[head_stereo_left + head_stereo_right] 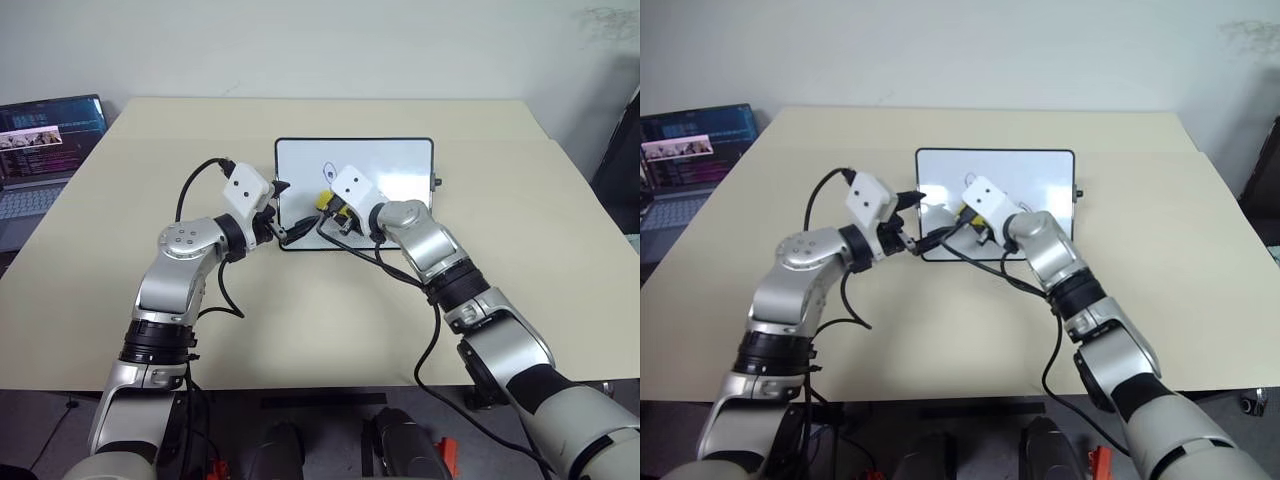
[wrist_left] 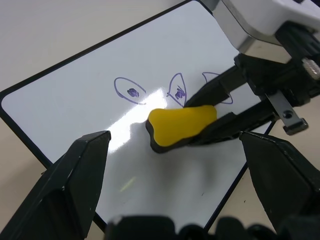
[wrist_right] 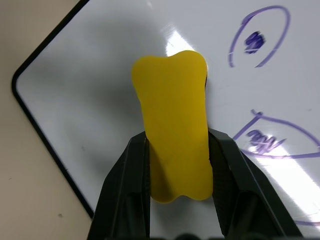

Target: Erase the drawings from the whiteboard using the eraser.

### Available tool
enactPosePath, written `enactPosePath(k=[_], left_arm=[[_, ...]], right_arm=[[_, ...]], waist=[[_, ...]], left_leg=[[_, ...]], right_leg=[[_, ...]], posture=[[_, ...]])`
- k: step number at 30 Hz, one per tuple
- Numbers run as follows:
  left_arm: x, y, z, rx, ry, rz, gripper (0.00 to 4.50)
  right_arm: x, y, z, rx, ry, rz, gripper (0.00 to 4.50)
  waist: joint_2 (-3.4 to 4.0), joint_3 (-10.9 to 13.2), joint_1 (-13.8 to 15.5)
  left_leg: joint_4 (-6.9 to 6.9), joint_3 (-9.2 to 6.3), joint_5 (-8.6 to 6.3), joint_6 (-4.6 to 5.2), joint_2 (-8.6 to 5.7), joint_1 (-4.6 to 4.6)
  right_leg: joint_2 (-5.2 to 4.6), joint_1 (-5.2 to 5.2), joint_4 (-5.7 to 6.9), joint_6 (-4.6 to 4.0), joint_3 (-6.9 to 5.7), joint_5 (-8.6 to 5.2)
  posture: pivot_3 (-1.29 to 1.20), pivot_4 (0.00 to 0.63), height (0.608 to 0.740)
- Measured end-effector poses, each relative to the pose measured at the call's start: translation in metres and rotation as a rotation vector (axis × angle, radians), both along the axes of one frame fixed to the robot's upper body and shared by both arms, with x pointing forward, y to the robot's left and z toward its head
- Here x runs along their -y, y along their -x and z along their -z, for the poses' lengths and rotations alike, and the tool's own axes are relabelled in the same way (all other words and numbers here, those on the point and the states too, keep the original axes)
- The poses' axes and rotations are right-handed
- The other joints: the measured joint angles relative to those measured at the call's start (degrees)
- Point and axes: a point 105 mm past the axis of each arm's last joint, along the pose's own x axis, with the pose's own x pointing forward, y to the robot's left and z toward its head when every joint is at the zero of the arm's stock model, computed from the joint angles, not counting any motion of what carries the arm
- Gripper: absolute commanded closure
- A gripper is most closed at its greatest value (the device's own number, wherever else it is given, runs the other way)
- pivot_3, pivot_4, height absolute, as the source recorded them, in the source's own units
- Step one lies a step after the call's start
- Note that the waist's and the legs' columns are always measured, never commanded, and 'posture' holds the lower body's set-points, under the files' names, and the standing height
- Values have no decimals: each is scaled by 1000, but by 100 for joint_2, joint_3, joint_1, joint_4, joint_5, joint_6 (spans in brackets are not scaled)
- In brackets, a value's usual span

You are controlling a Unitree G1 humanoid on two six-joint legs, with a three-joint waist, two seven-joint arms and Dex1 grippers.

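Note:
The whiteboard (image 1: 400, 160) lies flat at the middle of the tan table. Blue drawings sit on it: an oval (image 2: 130, 91), a pointed outline (image 2: 177, 90) and a third (image 2: 220, 87) partly hidden behind the right gripper's fingers. My right gripper (image 3: 177, 142) is shut on the yellow eraser (image 3: 172, 115), which has a black underside and is held over the board's bare white area just beside the drawings (image 3: 257, 40). My left gripper (image 2: 175, 135) is open, its fingers (image 2: 75, 175) spread wide by the board's near left corner (image 1: 285, 240).
An open laptop (image 1: 45, 140) stands at the table's far left edge. The table (image 1: 120, 250) has wide bare stretches left, right and in front of the board. Black cables hang from both wrists.

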Motion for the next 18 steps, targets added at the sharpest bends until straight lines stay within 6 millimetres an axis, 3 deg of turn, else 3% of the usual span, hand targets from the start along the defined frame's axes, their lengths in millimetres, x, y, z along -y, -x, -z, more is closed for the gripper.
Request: enactPosePath(k=[8,14,18], left_arm=[[-1,0,0,2,-1,-2,0],[-1,0,0,2,-1,-2,0],[0,0,0,1,-2,-1,0]], right_arm=[[45,-35,-42,161,-36,258,3304],[38,-33,-40,154,-37,224,3305],[17,-22,-28,109,-35,133,3305]], waist=[[-1,0,32],[-1,0,1],[0,1,-52]], left_leg=[[-5,1,0,0,0,-2],[-8,1,0,0,0,0],[-13,2,0,1,2,0]], right_leg=[[-1,1,-11,-1,0,0],[0,1,-11,0,0,-1],[1,-4,-10,-1,1,-1]], posture=[[0,150,740],[0,150,740],[0,150,740]])
